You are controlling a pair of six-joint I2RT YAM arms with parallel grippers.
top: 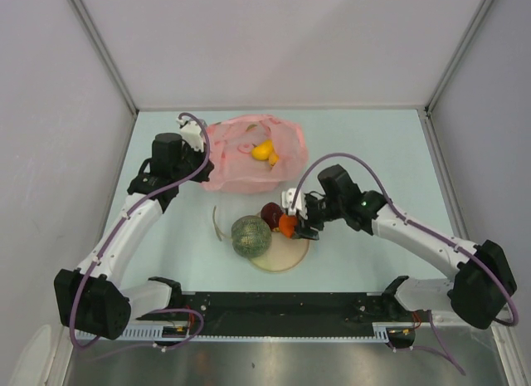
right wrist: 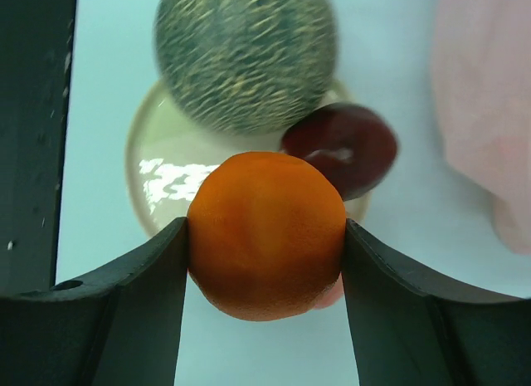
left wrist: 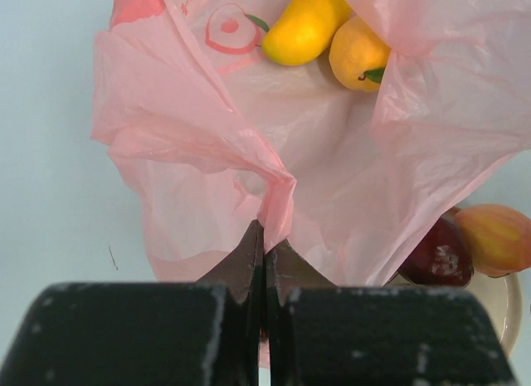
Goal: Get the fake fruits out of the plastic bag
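The plastic bag (top: 253,153) lies crumpled on the far middle of the desk (top: 373,145), its longer side running left to right. The left hand (left wrist: 264,241) has its fingers pressed together on a gathered fold of the bag's near left edge. Inside sits a yellow oblong fruit (left wrist: 305,27) with a rounder orange-yellow fruit (left wrist: 357,52) touching it. From above they are only a yellow blob, but the left wrist view shows the oblong one lying slantwise with its leaf end towards the left.

Nearer than the bag is the plate (top: 286,257), with the melon (top: 249,235) on its left edge and the dark red apple (top: 271,213) at its far edge. The right hand (top: 292,224) comes in from the right and grips the orange (right wrist: 265,253) between its two fingers, just beside the apple (whether the orange touches the plate, I cannot tell). The right wrist view shows the fingers flat against the orange's sides, with the melon and apple beyond it.
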